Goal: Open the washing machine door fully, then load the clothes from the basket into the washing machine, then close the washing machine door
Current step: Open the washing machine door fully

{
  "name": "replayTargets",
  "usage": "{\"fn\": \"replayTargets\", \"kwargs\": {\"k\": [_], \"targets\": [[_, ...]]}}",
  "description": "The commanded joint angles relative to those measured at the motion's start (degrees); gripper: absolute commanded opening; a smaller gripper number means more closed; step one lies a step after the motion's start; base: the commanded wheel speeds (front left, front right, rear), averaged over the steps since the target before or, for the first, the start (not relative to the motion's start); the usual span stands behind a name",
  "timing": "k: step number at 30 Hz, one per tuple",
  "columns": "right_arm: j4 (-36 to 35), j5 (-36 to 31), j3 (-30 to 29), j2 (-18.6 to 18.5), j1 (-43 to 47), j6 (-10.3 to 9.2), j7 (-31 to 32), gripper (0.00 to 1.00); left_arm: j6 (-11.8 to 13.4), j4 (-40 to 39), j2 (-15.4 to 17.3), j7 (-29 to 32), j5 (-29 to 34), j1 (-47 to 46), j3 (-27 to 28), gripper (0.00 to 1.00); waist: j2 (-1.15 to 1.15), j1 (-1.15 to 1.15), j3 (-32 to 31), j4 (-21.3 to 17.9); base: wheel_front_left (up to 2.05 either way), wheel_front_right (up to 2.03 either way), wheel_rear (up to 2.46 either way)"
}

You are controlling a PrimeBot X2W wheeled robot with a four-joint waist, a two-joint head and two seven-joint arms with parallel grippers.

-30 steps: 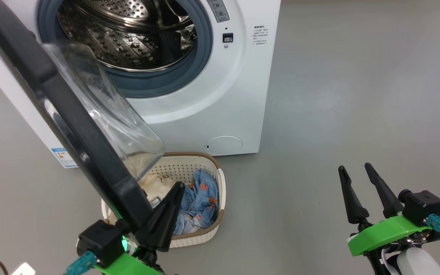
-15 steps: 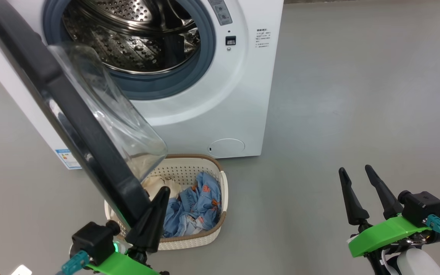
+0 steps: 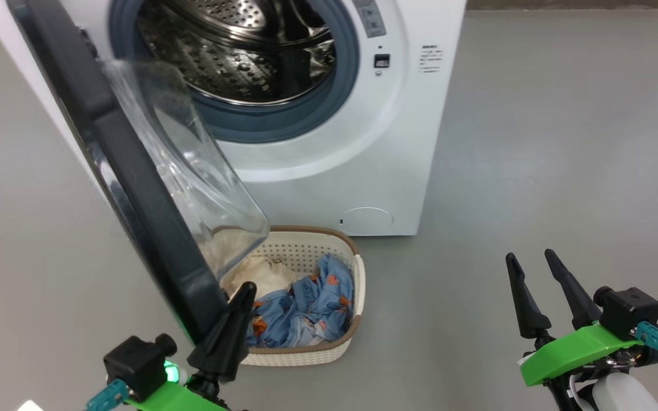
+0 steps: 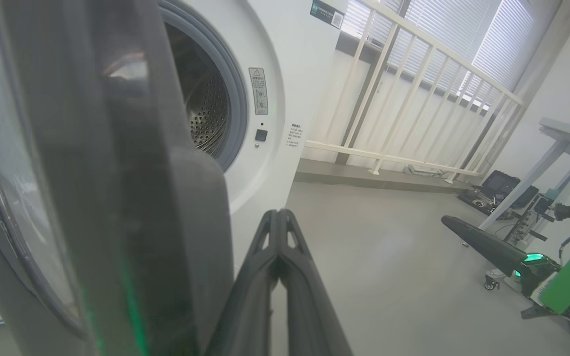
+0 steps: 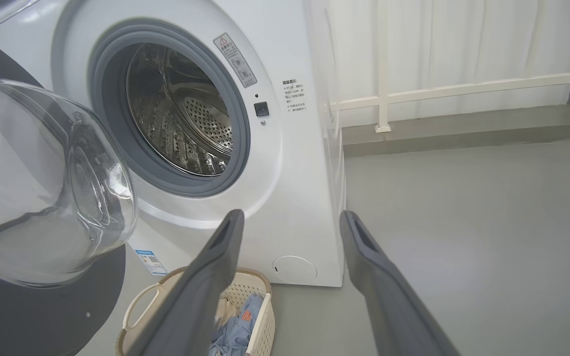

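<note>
The washing machine [image 3: 329, 171] stands at the top with its steel drum [image 3: 237, 51] exposed. The washing machine door [image 3: 132, 188] hangs open, its black rim slanting down the left, its glass bowl [image 3: 192, 171] bulging over the basket [image 3: 317, 354]. The clothes lie in the basket: a cream garment [image 3: 257, 274] and printed blue fabric [image 3: 306, 311]. My left gripper [image 3: 244, 291] is shut, empty, its tip right beside the door's lower edge [image 4: 117, 198]. My right gripper [image 3: 529, 256] is open and empty, well right of the basket.
Grey floor [image 3: 534, 142] spreads to the right of the machine. A white railing [image 4: 413, 99] and a table leg with gear on the floor [image 4: 507, 188] stand beyond it. The basket sits directly beneath the open door's bowl, against the machine's front.
The head camera has turned, sliding the whole scene to the right. My left gripper has drawn back and left along the door's lower edge. The right gripper has swung left with the camera.
</note>
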Motion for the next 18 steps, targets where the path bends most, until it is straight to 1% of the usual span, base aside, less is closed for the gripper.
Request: {"fn": "replayTargets", "kwargs": {"k": [1, 8, 18], "targets": [[-0.99, 0.32, 1.29, -0.28, -1.69, 0.43, -0.61, 1.0, 1.75, 0.12, 2.74, -0.83, -0.8, -1.99, 5.23, 0.0, 0.0, 0.01, 0.03, 1.62, 0.0, 0.0, 0.0], [-0.47, 0.47, 1.26, -0.29, -1.78, 0.43, -0.61, 1.0, 2.29, 0.44, 3.4, -0.99, -1.41, -1.21, 6.04, 0.0, 0.0, 0.01, -0.56, 4.79, 0.0, 0.0, 0.0], [-0.02, 0.82, 1.31, -0.27, -1.56, 0.43, -0.61, 1.0, 3.96, 0.45, 5.78, -1.05, -2.12, -0.21, 8.9, 0.0, 0.0, 0.01, -1.24, 8.58, 0.0, 0.0, 0.0]]}}
